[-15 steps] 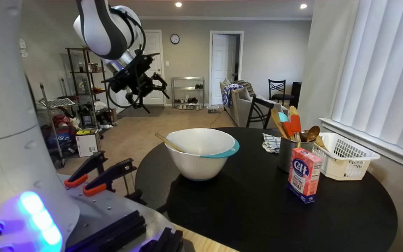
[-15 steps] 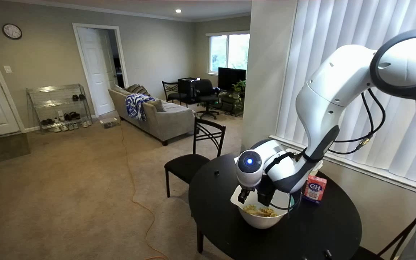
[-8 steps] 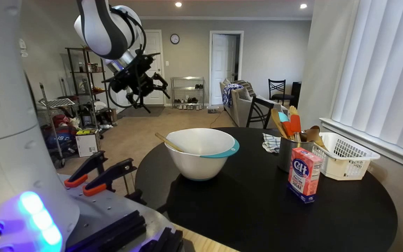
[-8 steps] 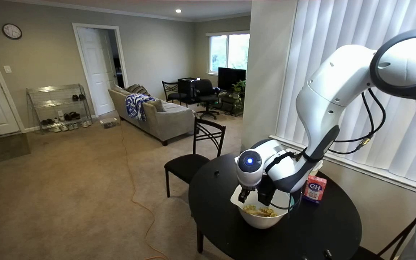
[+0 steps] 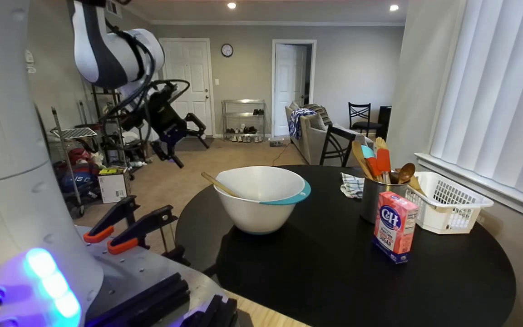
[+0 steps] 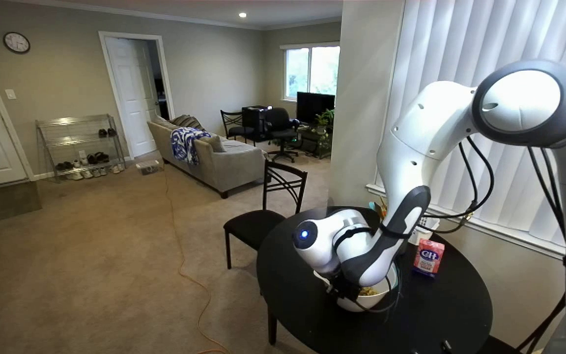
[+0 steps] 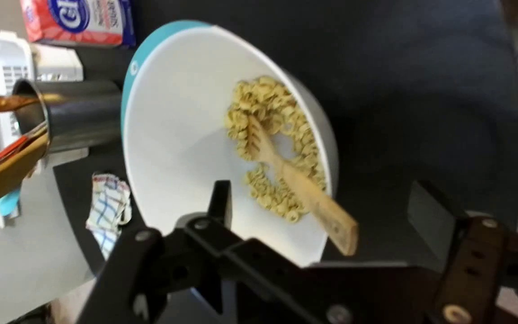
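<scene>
Below the end effector, wooden utensil, leaning in bowl

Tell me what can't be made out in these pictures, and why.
Ring-shaped cereal: in an exterior view, hidden by the near wall of the mixing bowl.
Wooden fork: that wall hides its head too.
Hand: in an exterior view, largely hidden by the robot arm.
C&H sugar box: cut off by the wrist view's top edge; small print blurred in every view.
</scene>
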You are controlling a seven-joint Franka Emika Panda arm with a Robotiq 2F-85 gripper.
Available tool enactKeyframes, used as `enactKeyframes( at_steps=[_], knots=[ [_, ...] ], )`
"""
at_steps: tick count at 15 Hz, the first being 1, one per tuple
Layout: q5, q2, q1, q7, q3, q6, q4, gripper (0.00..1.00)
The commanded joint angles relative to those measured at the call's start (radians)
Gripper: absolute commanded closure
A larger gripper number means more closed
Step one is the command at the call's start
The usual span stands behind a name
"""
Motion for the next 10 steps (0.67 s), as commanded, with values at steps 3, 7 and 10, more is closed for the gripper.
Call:
enactKeyframes(
  at_steps=[3, 7, 10],
  knots=[
    [0.255, 0.112, 0.026, -0.178, 0.004, -0.010, 0.127, 0.00],
    [0.163, 0.158, 0.062, -0.166, -0.063, 0.065, 0.162, 0.00],
    [0.085, 0.210, 0.076, -0.143, -0.117, 0.115, 0.179, 0.00]
  ],
)
